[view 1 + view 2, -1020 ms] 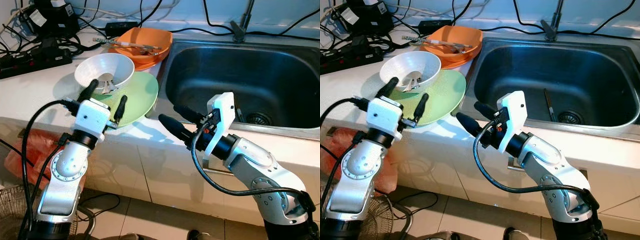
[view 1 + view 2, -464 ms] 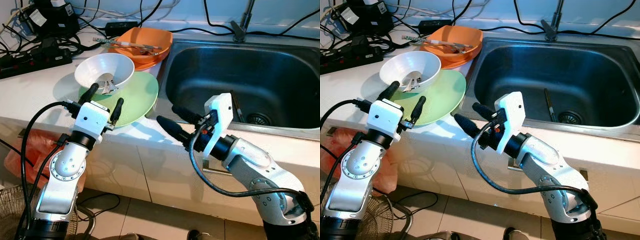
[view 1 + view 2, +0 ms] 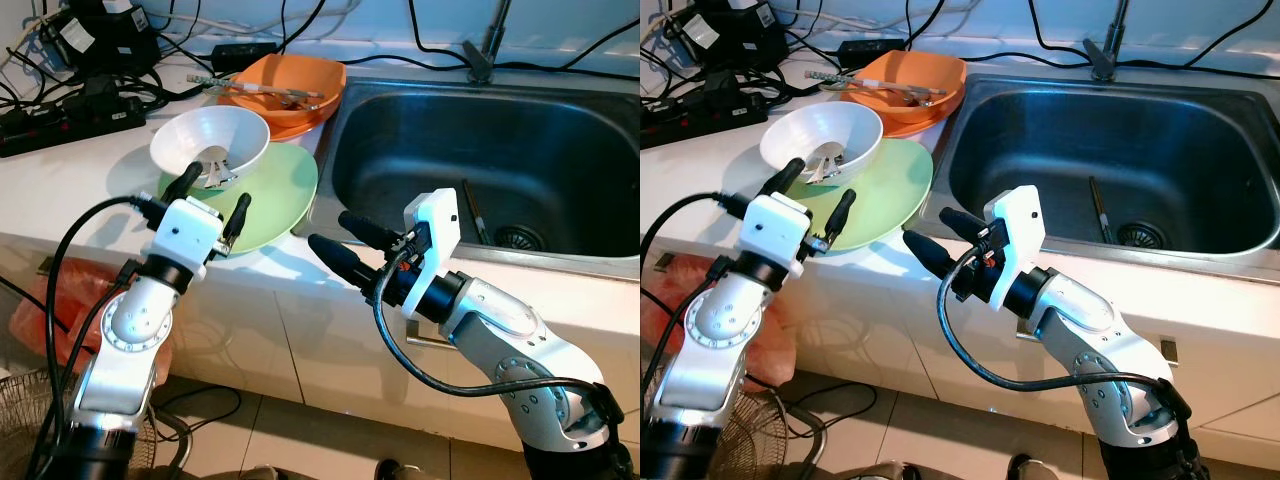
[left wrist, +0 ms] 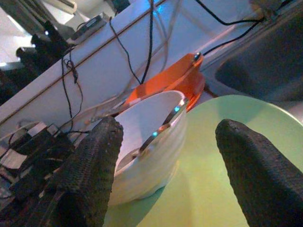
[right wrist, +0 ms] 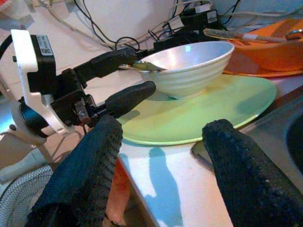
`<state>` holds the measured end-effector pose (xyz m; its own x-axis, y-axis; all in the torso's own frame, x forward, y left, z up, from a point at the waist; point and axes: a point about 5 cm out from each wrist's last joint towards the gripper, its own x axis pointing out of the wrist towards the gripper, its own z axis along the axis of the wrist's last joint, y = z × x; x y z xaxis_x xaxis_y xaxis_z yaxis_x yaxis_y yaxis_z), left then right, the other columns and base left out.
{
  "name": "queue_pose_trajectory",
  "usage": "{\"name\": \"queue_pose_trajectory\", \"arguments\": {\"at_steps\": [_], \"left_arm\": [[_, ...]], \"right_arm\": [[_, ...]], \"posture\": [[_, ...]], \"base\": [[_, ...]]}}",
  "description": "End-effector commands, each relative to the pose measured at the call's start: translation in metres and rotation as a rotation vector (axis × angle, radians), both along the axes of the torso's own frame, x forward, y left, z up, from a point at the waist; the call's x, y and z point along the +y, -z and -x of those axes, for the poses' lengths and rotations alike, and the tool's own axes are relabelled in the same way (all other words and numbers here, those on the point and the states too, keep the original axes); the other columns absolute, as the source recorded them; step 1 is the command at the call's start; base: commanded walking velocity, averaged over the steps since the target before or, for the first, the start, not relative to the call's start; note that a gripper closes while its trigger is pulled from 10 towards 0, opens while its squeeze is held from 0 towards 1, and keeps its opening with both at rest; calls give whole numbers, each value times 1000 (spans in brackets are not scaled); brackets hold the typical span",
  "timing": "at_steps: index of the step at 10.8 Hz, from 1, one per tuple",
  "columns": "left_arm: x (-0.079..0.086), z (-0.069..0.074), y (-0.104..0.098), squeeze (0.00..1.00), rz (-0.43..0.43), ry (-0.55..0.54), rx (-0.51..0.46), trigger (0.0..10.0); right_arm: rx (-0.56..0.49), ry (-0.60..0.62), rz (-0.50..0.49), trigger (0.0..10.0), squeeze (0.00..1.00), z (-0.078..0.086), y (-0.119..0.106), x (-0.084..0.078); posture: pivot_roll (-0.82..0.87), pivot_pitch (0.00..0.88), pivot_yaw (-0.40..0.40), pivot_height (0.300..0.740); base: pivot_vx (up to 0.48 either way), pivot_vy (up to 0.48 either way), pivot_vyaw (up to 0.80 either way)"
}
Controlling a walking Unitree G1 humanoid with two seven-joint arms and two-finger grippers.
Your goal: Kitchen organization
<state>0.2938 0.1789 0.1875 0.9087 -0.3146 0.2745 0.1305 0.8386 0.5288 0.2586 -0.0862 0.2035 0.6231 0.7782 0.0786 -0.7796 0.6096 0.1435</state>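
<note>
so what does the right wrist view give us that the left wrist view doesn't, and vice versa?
Right wrist view: the left gripper seen from outside, fingers open, one by the white bowl's rim, one over the green plate, plus the counter edge.

Left wrist view: the bowl close up between its own fingers, with a metal utensil inside, and cables on the wall.

Both: white bowl on green plate, orange bowl behind.
</note>
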Motion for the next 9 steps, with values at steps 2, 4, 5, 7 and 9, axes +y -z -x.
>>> {"name": "queue_pose_trajectory", "arguments": {"at_steps": [2,4,5,7,9], "left_arm": [[2,-3,-1,0,-36,19,4,7059],[3,-3,1,0,-40,28,5,0],[4,-3,0,0,-41,29,2,0],[4,-3,0,0,-42,32,-2,0],[4,-3,-1,0,-46,37,-6,0]], "right_arm": [[-18,6,-7,10000,0,3,-2,2],[-15,7,-12,10000,0,3,-2,3],[-16,7,-13,10000,0,2,-2,3],[-19,10,-15,10000,0,2,-2,4],[-18,13,-18,10000,0,2,-1,4]], "posture": [[79,138,92,740],[83,136,94,740],[84,135,95,740],[86,132,98,740],[87,134,103,740]], "base": [[0,0,0],[0,0,0],[0,0,0],[0,0,0],[0,0,0]]}}
